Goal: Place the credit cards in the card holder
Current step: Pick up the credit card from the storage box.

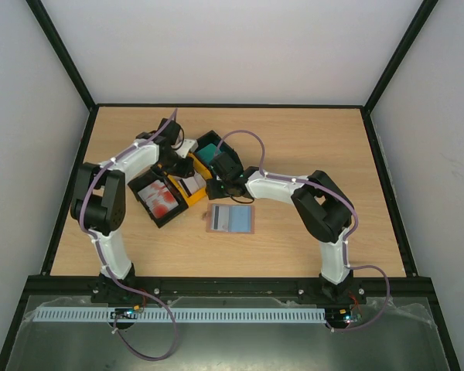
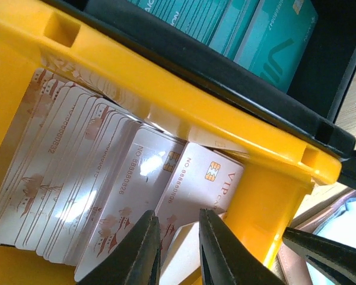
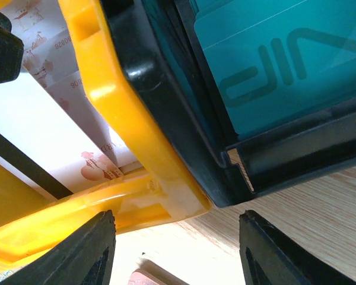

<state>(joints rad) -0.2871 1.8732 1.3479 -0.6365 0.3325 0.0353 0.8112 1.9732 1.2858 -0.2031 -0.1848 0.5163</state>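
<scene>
Top view: I have three trays bunched mid-table, touching in a diagonal row. Nearest-left is a black tray with red-and-white cards. Next is a yellow tray with pale cards. Farthest is a second black tray with teal cards. The card holder lies open and flat on the table just in front of the trays, pale blue pockets up. The left gripper is down over the yellow tray. The right gripper sits at that tray's right corner, between the trays and the card holder. I can't read either jaw from up here. Left wrist view: the pale cards are fanned and leaning in the yellow tray, chips and printed numbers facing me. The left jaws are nearly together with a single pale card visible in the gap, but not pinched. The teal cards stand in the second black tray behind the yellow wall, and a corner of the card holder shows lower right. Right wrist view: the right jaws stand wide apart, holding nothing, over bare table by the corner where the yellow tray meets the second black tray. The teal cards fill the upper right, a blank white card face shows at left, and a sliver of the card holder sits at the bottom edge.
</scene>
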